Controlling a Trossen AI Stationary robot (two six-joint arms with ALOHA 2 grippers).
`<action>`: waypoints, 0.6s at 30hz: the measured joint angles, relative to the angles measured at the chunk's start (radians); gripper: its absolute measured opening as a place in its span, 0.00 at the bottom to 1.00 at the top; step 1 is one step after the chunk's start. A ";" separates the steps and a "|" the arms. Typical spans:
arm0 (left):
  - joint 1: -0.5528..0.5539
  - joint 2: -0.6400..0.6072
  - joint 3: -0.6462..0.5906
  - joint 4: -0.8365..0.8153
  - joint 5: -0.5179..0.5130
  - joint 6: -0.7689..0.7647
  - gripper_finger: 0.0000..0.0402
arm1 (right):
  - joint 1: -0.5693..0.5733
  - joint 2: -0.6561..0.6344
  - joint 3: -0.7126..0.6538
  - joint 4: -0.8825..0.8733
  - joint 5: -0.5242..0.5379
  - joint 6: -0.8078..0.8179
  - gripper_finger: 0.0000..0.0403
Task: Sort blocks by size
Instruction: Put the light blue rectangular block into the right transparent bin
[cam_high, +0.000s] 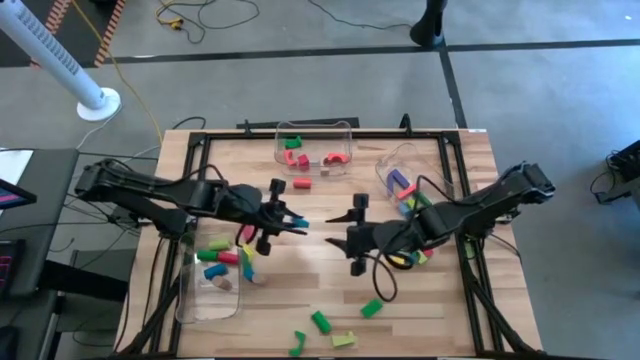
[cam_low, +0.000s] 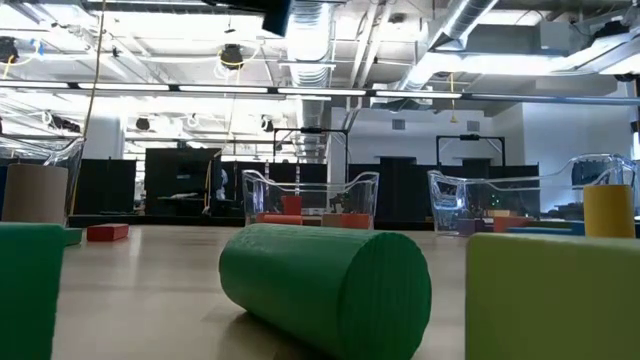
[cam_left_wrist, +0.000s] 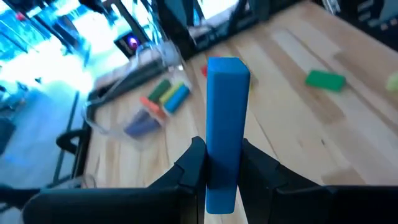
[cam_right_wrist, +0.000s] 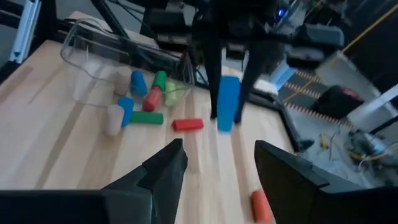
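Pale wooden slatted counter (cam_high: 330, 290) seen from above, with two dark arms reaching toward its middle. Three clear plastic bins: one at the far edge (cam_high: 315, 131) with red, pink and green blocks, one on the right (cam_high: 420, 160) with a mixed handful, one upright on the left (cam_high: 195, 295) with blocks inside and a few beside it. Four small green blocks (cam_high: 321, 322) loose near the front edge, one red block (cam_high: 301, 184) lying alone near the far bin. Left gripper (cam_left_wrist: 222, 163) stretched out high over the counter's middle, jaws pinching a long blue rectangular bar (cam_left_wrist: 225, 124) around its lower half, bar held clear of the wood. Right gripper (cam_right_wrist: 216, 163) facing it from nearby, jaws spread and holding nothing.
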 joint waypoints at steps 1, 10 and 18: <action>0.000 0.003 -0.010 0.031 0.000 0.002 0.15 | -0.005 0.010 0.000 0.016 0.001 -0.012 0.56; 0.000 0.004 -0.070 0.203 0.040 0.019 0.15 | -0.055 0.067 -0.001 0.085 0.003 -0.048 0.56; 0.008 0.036 -0.070 0.253 0.046 0.030 0.15 | -0.064 0.068 -0.001 0.158 -0.007 -0.109 0.54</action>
